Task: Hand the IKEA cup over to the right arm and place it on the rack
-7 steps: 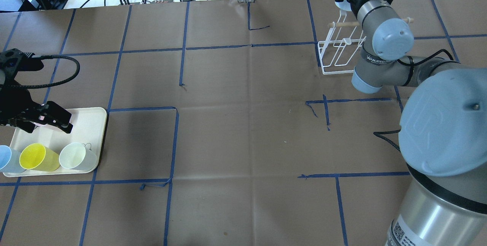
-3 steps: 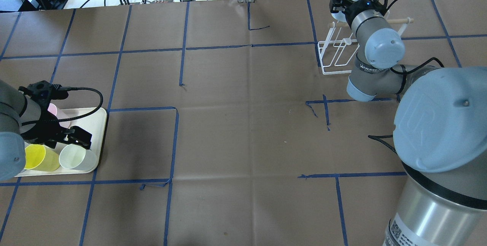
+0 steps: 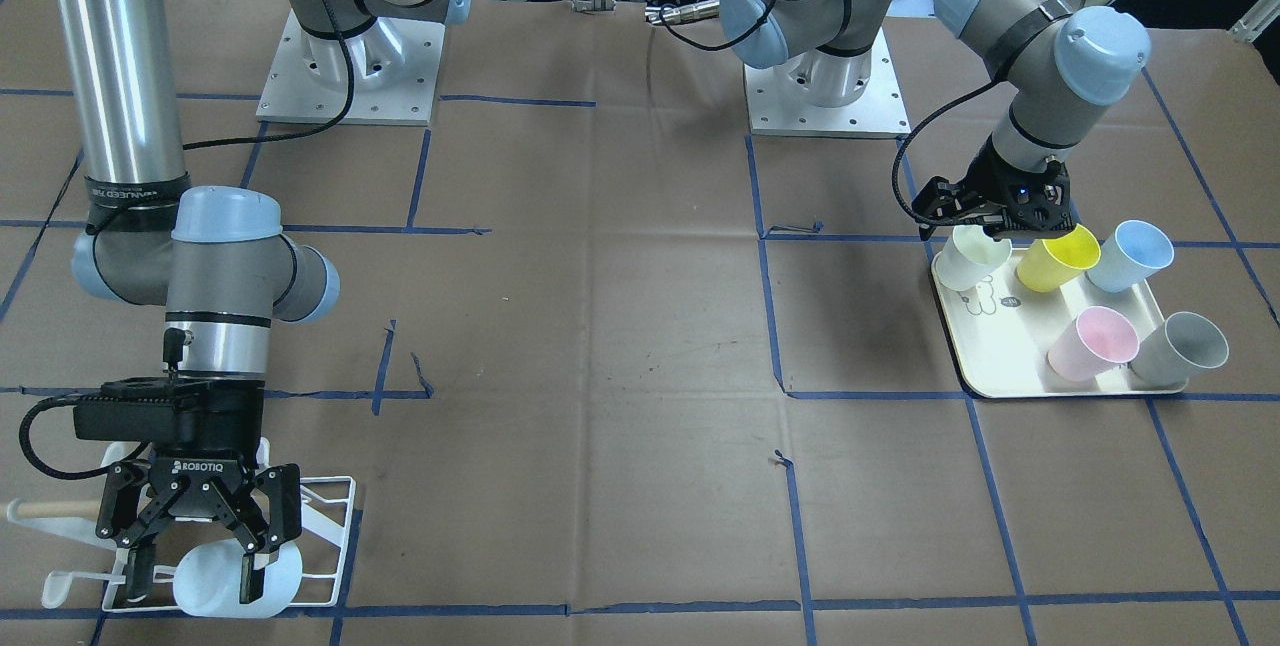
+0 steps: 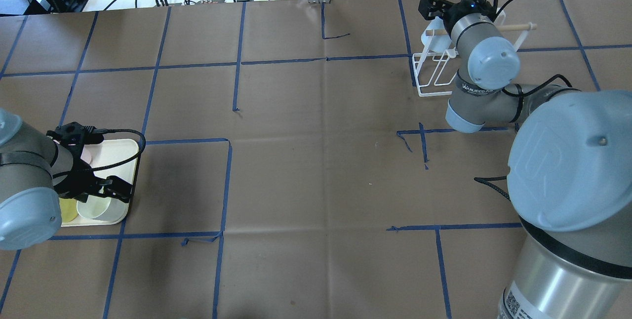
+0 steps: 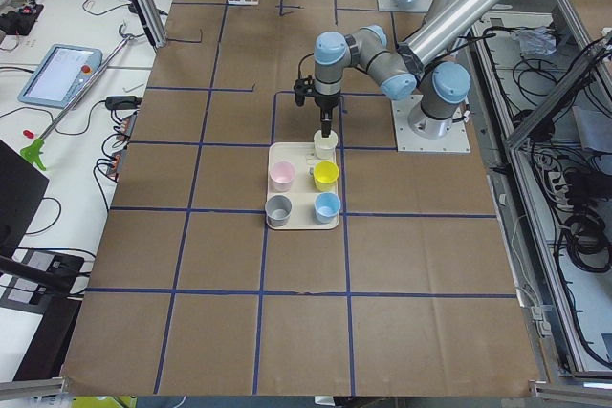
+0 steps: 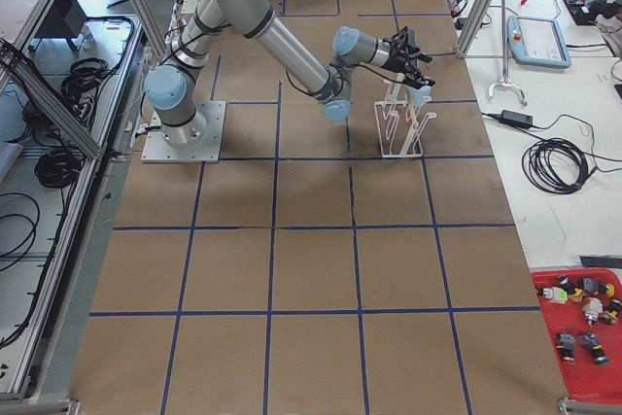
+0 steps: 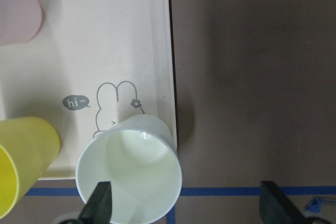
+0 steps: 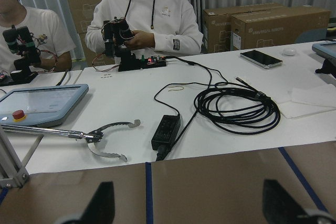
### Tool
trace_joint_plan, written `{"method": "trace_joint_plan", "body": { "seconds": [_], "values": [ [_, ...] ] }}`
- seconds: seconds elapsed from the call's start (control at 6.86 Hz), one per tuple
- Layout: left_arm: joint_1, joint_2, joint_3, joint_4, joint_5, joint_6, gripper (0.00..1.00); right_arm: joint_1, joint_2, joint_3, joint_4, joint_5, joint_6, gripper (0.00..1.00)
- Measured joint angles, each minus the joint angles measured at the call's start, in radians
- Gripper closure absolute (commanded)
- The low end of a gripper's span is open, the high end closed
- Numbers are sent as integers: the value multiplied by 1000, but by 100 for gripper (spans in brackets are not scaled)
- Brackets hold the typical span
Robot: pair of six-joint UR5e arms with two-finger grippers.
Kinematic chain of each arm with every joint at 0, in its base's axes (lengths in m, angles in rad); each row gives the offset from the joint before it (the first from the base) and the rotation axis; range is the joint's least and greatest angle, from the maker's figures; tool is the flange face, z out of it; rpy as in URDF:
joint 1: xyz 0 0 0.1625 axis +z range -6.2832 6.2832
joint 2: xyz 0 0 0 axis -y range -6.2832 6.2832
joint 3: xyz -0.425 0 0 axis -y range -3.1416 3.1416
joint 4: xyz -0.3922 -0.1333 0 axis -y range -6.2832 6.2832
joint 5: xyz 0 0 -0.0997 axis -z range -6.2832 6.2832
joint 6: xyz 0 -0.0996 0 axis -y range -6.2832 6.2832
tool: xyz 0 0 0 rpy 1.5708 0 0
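Observation:
My right gripper point(image 3: 198, 566) is open at the far end of the white wire rack point(image 3: 320, 516), jaws wide apart. A pale blue cup point(image 3: 235, 581) lies on the rack's prongs just below its fingertips; the right wrist view shows no cup between them. From overhead the cup point(image 4: 429, 37) lies on the rack, under the right gripper point(image 4: 434, 10). My left gripper point(image 3: 990, 231) is open just above a cream-white cup point(image 3: 972, 258) on the cream tray point(image 3: 1000, 351). In the left wrist view one fingertip point(image 7: 100, 203) overlaps that cup point(image 7: 128, 174), the other stands over the table.
The tray also holds a yellow cup point(image 3: 1058, 256), a blue cup point(image 3: 1130, 254), a pink cup point(image 3: 1092, 341) and a grey cup point(image 3: 1182, 346). Cables and a white bench with seated people lie beyond the table's far edge point(image 8: 210, 108).
My left gripper has moved from over the pink cup to over the cream-white cup at the tray's corner. My right gripper has come down to the rack, where the pale blue cup now rests.

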Motion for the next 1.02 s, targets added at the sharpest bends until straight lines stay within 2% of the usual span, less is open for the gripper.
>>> {"method": "trace_joint_plan", "body": {
  "seconds": [0.15, 0.29, 0.44, 0.58, 0.73, 1.02],
  "values": [
    [10, -17, -6, 10, 0, 0, 1, 4, -12, -2, 1, 2, 0, 0],
    [16, -25, -9, 12, 2, 0, 17, 6, -43, -2, 6, 5, 0, 0],
    [18, -28, -8, 11, 4, 1, 58, 8, -95, 1, 33, 8, 1, 0],
    [19, -31, -7, 11, 6, 3, 87, 9, -167, 10, 90, 11, 2, 0],
    [20, -36, -5, 9, 7, 6, 100, 10, -247, 40, 139, 15, 13, 0],
    [26, -39, -3, 9, 7, 16, 100, 11, -412, 177, 169, 22, 116, 0]
  ]
}}
